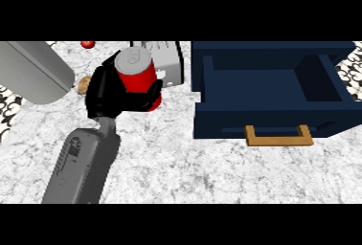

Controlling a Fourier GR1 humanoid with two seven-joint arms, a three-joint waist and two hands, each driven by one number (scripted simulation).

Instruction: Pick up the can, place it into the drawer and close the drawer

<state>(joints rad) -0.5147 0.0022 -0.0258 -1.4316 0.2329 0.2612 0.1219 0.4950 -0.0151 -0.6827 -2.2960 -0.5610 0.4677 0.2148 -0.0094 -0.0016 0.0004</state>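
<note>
So the red can (139,76) with the silver top is gripped by the left robot hand (106,93), black fingers curled round its side, thumb on the other side. The can is tilted a bit, top toward the far edge, and it looks lifted off the marble desk (184,167), though whether the bottom is clear of the surface can't really be told. The grey forearm (81,165) comes in from the lower left.

The dark blue drawer (272,95) is pulled open off to the right of the can, well apart from it, and nothing is seen inside. Its wooden handle (279,136) faces the near edge.

A big grey cylinder thing (32,72) is lying at the left, a white and grey appliance (170,62) is partly hidden behind the can, and a small red object (87,44) is spotted at the far edge. The right robot hand isn't seen anywhere.
</note>
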